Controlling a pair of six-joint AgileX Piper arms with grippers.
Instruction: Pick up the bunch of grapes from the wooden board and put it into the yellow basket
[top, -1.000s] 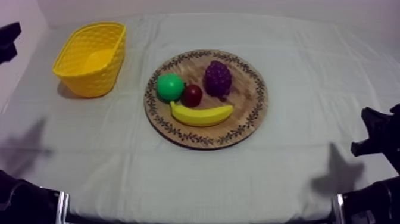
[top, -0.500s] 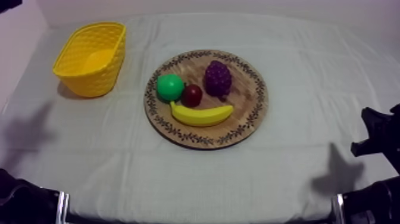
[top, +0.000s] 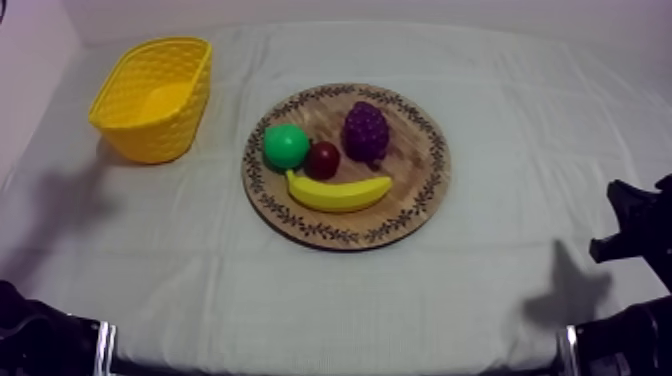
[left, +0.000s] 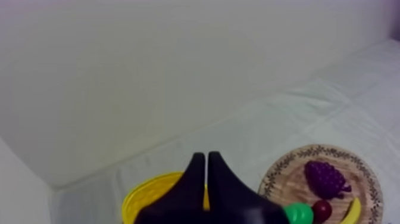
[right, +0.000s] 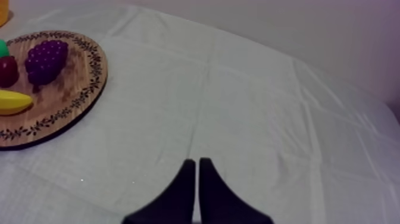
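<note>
1. The left gripper is clenched on nothing, its fingers pressed into a narrow wedge. It hangs high, with the basket well ahead of and below its tips.
2. The grapes lie on the board. They are ahead of that gripper and off to one side, beyond the basket and well apart from it.
3. The right gripper is also closed and empty, over bare cloth. The board is ahead and to its side, well apart. The left arm is nearer the basket, so I judge the reach to be its job.
4. The step in hand looks like the approach. The fingers should part wide before the descent, because the bunch is plump.
5. The gripper should come down from straight above. The red fruit sits just beside the grapes on the side nearer the gripper, with the green fruit nearer still and the banana close by. The wrist should turn so that the fingers drop onto bare wood on the grapes' open sides, not onto the red fruit.
6. The fingers should close round the thick middle. The knobbly surface may slip, so the hold wants to be firm.
7. The bunch should be lifted clear of the other fruit, then drawn back toward the basket high enough to pass its wall.
</note>
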